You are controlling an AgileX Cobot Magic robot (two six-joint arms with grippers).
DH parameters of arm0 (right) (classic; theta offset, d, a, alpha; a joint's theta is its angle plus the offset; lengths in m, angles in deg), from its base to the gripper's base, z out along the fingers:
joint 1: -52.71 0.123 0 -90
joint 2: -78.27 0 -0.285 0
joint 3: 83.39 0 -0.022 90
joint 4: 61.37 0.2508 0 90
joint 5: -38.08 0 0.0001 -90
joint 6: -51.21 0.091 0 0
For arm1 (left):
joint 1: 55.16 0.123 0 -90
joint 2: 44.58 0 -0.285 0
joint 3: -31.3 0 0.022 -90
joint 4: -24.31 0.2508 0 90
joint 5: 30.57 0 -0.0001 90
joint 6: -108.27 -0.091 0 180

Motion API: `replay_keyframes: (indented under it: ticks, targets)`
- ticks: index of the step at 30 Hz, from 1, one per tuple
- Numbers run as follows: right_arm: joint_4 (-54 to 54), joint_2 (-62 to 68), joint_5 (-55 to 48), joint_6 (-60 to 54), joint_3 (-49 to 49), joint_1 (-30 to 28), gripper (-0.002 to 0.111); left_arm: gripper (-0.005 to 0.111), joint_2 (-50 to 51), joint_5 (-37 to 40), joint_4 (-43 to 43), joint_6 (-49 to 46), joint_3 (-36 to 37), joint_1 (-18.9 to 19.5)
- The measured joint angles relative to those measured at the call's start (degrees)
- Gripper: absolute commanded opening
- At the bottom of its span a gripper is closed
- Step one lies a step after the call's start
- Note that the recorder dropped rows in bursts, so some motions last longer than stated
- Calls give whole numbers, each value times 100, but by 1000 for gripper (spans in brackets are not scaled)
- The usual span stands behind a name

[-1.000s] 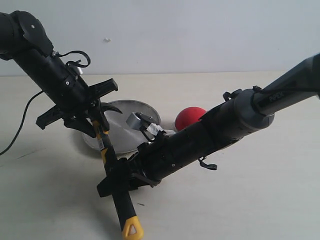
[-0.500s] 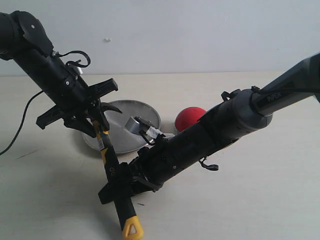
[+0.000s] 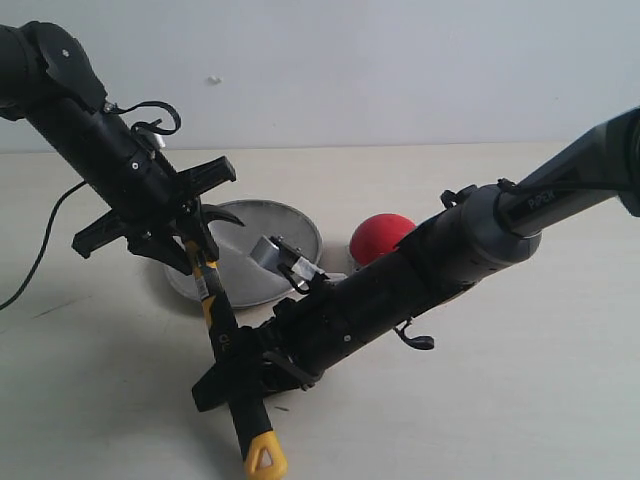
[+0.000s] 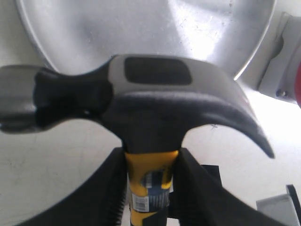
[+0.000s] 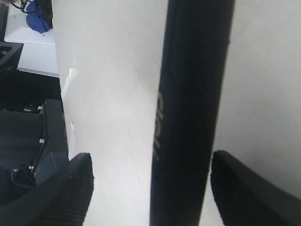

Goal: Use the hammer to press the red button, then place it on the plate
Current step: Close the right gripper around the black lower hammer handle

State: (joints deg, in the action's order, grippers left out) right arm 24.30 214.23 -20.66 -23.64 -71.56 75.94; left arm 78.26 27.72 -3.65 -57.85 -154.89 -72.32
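The hammer (image 3: 218, 322) is gripped under its head by the left claw (image 3: 190, 250) beside the plate (image 3: 245, 275); the right claw (image 3: 238, 372) is spread wide round it lower down. The button (image 3: 380, 235) is judged unpressed, placing undone.

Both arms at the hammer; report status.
Left gripper shut on hammer below its head. Right gripper open, straddling lower handle. Right arm crosses in front of red button, partly hiding it.
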Motion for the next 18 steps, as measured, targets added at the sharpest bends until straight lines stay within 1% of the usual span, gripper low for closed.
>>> replay_keyframes:
  ticks: [3, 5, 18]
  targets:
    - [101, 36, 38, 9, 0, 0, 64, 0, 0, -8, 0, 0, 0, 0]
    - [154, 54, 50, 9, 0, 0, 61, 0, 0, -12, 0, 0, 0, 0]
    - [223, 68, 61, -70, 0, 0, 58, 0, 0, -79, 0, 0, 0, 0]
